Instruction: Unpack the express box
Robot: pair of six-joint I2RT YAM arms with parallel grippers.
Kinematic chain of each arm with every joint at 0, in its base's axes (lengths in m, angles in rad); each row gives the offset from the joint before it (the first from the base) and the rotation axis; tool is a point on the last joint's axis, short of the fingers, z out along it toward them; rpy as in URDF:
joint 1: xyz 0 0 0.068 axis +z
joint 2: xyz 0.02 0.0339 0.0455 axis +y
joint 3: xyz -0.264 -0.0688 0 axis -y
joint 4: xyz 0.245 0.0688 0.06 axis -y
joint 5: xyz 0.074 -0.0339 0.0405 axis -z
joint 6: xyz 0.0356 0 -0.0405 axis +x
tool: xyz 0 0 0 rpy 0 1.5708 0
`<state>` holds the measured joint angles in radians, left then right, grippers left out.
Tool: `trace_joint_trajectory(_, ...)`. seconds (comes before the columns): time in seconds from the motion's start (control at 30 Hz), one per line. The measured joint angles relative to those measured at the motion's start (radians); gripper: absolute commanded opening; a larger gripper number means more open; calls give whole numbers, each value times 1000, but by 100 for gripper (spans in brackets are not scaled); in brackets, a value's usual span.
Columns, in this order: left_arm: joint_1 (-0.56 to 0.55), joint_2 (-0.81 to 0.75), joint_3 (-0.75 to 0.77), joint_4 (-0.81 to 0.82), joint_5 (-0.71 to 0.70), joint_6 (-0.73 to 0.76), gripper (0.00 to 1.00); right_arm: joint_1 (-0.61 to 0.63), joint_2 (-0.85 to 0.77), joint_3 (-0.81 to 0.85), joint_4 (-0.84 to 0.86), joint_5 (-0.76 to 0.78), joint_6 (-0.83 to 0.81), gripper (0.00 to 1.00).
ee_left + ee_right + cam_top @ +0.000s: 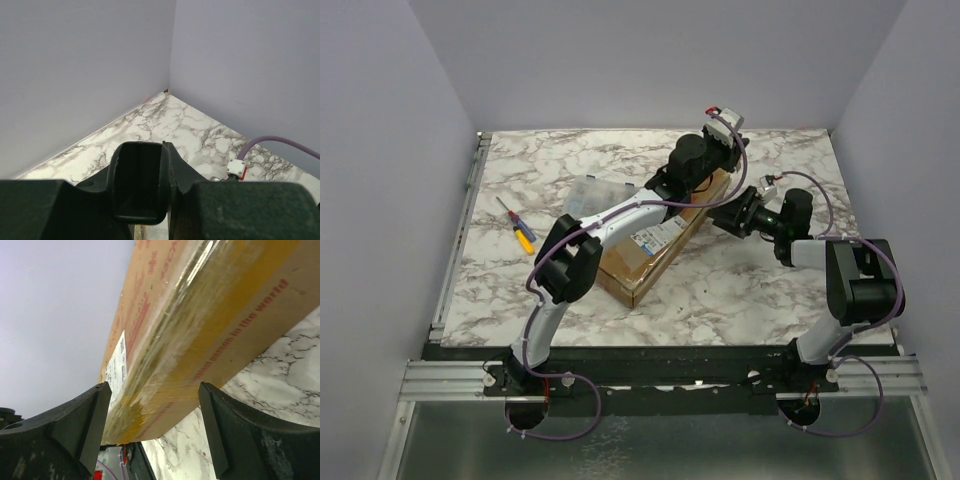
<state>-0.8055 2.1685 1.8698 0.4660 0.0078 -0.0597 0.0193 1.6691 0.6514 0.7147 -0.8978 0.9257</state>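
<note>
The express box (660,245) is a long brown carton lying diagonally at the table's centre, with a white label (655,238) on top. My left arm reaches over it; the left gripper (705,170) is at the box's far end. In the left wrist view its fingers (167,145) are closed on a black object, pointing at the back corner of the table; only a tan sliver shows below them. My right gripper (725,212) is at the box's far right side. In the right wrist view it (155,387) is open, with the taped, red-printed box (200,315) between its fingers.
A small clear plastic compartment case (590,195) lies just left of the box, behind my left arm. A screwdriver with a yellow and red handle (518,226) lies at the left. Grey walls enclose the marble table (770,290) on three sides.
</note>
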Motion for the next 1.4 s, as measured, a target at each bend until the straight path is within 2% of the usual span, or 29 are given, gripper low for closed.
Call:
trace_joint_trajectory(0.1, 0, 19, 10, -4, 10, 18, 0, 5, 4, -1, 38, -14, 11, 66)
trace_joint_trajectory(0.17, 0, 30, 19, -6, 11, 26, 0, 5, 11, -10, 59, -21, 21, 49)
trace_joint_trajectory(0.2, 0, 34, 21, -6, 11, 29, 0, 5, 16, -19, 74, -24, 29, 45)
trace_joint_trajectory(0.23, 0, 37, 23, -6, 11, 32, 0, 5, 21, -32, 90, -26, 42, 49)
trace_joint_trajectory(0.3, 0, 46, 29, -7, 11, 37, 0, 5, 37, -70, 145, -32, 81, 68)
trace_joint_trajectory(0.33, 0, 50, 32, -7, 11, 39, 0, 5, 51, -92, 184, -35, 110, 74)
trace_joint_trajectory(0.37, 0, 54, 34, -7, 11, 39, 0, 5, 69, -111, 226, -39, 140, 76)
trace_joint_trajectory(0.67, 0, 68, 35, -13, 11, 61, 0, 68, 216, -133, 556, -31, 374, 78)
trace_joint_trajectory(0.8, 0, 68, 35, -13, 10, 69, 0, 128, 222, -109, 574, 24, 415, 77)
trace_joint_trajectory(0.97, 0, 68, 35, -13, 10, 72, 0, 165, 224, -104, 568, 121, 430, 69)
trace_joint_trajectory(1.17, 0, 68, 35, -13, 10, 73, 0, 163, 308, -66, 595, 150, 450, 61)
trace_joint_trajectory(1.3, 0, 68, 35, -13, -2, 81, 0, 162, 313, -61, 608, 165, 450, 62)
trace_joint_trajectory(1.4, 0, 68, 35, -13, -35, 88, 0, 163, 311, -61, 604, 169, 433, 71)
